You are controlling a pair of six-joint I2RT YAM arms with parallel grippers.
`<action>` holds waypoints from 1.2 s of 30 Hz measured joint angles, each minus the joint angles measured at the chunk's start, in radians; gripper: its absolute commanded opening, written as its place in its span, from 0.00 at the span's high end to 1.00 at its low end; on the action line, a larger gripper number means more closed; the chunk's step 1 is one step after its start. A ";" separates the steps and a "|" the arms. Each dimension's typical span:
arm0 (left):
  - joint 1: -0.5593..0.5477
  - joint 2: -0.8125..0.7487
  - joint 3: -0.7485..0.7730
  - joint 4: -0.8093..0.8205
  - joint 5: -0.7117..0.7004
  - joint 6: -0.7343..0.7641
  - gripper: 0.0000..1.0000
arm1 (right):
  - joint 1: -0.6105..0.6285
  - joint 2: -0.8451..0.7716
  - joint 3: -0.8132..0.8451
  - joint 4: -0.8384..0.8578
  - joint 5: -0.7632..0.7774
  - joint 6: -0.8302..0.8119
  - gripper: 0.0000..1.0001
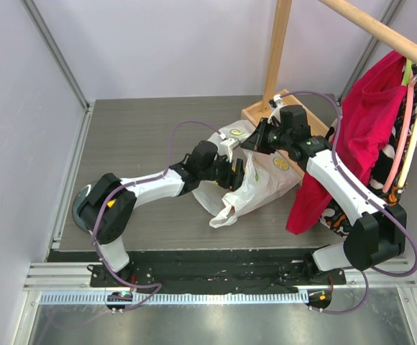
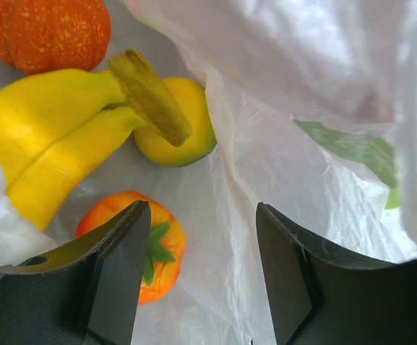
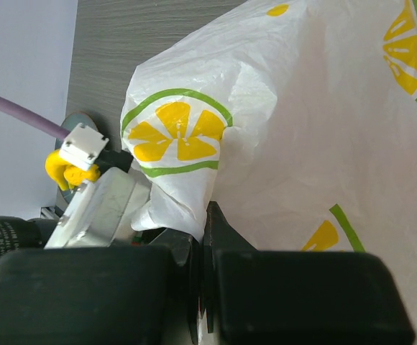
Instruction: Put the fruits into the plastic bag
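Note:
The plastic bag [image 1: 255, 183], white with lemon prints, lies crumpled mid-table. My left gripper [image 1: 236, 175] reaches into its mouth. In the left wrist view the left gripper [image 2: 203, 215] is open with only bag film [image 2: 302, 72] between its fingers. Inside the bag lie the yellow banana bunch [image 2: 50, 136], a red-orange round fruit [image 2: 47, 32], a green-yellow fruit [image 2: 187, 122] and an orange one [image 2: 162, 248] partly behind the left finger. My right gripper [image 1: 255, 140] holds the bag's upper edge; in its wrist view the right gripper [image 3: 207, 215] is shut on a fold of the bag [image 3: 302, 108].
A red cloth [image 1: 363, 122] hangs from a wooden rack [image 1: 277, 50] at the right, close to my right arm. The rack's wooden base [image 1: 266, 111] sits just behind the bag. A round grey plate [image 1: 79, 208] lies at the table's left edge under my left arm.

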 measured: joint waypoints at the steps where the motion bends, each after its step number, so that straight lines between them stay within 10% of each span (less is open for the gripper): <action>1: 0.000 -0.007 0.000 -0.003 -0.004 0.006 0.34 | 0.000 0.000 0.000 0.000 0.000 0.000 0.99; 28: 0.058 -0.564 -0.133 -0.365 -0.368 0.164 0.25 | 0.000 0.000 0.000 0.009 -0.002 0.000 0.99; 36: 0.052 -0.481 -0.172 -0.292 -0.343 0.108 0.27 | 0.000 0.019 -0.005 0.023 -0.008 0.008 0.99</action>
